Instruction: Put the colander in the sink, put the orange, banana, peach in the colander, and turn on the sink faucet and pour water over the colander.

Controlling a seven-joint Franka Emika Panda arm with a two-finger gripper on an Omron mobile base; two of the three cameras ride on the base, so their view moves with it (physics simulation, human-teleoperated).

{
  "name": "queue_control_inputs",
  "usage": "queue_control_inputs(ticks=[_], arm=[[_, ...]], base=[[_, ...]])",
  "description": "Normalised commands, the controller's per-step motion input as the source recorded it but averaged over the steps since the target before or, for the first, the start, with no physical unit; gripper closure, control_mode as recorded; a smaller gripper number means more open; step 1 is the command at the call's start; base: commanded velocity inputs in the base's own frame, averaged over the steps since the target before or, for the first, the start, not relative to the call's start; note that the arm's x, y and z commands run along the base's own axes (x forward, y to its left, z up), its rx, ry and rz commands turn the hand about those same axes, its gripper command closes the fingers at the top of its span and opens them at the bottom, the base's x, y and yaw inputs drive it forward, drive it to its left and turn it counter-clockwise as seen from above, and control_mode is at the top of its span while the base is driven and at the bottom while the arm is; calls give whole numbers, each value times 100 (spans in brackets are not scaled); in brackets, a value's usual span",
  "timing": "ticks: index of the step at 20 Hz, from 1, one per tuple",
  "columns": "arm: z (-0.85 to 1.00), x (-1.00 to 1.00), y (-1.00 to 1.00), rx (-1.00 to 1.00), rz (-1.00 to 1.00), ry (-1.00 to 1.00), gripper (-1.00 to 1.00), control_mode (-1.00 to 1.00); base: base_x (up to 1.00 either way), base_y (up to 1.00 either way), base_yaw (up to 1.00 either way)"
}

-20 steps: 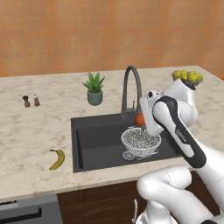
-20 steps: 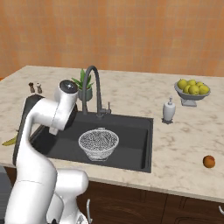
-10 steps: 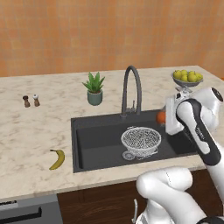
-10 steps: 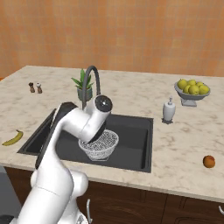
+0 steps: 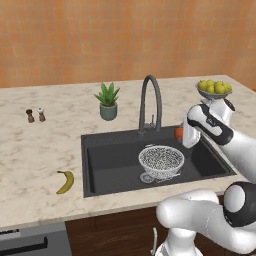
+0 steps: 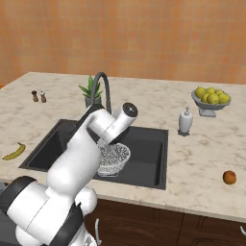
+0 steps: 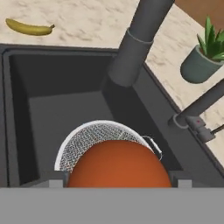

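- Silvery mesh colander [image 5: 161, 160] sits upright inside the dark sink [image 5: 112, 165], toward the sink's right half, resting on its floor.
- Orange [image 7: 119, 164], round and orange-red, is gripped in the tool [image 7: 118, 183], whose jaws stand spread wide around it; in the hand view the fruit hangs over the colander [image 7: 87, 139] within the sink.
- From the left base view the orange [image 5: 178, 132] peeks out beside the robot's wrist, over the sink's back right part, near the foot of the faucet [image 5: 150, 103].
- The dark gooseneck faucet stands at the sink's back edge, its spout arching forward over the sink.
- The banana [image 5: 65, 181] lies on the table [image 5: 40, 150] just left of the sink, apart from its rim.
- A second orange-red fruit [image 6: 229, 177] lies on the table well to the right of the sink, near the front edge.
- A potted plant [image 5: 108, 101] stands behind the sink, left of the faucet.
- A white soap bottle [image 6: 185, 120] stands just right of the sink's back corner.
- A grey bowl of yellow-green fruit [image 6: 210, 100] sits farther right and back from the sink.
- Two small shakers [image 5: 35, 115] stand far left of the sink.
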Motion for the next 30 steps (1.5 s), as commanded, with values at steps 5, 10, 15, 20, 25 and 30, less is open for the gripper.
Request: queue_control_inputs(ticks=[5,10,15,20,25,30], arm=[[-75,35,-18,0,11,3,100,-100],[-88,20,-4,0,14,3,100,-100],[-84,27,0,0,7,3,100,-100],[-65,45,1,0,2,1,100,-100],[-55,52,8,0,0,0,100,-100],[-54,42,22,-2,0,0,-100,-100]], base=[[0,0,0],[0,0,0],[0,0,0],[0,0,0],[0,0,0],[0,0,0]])
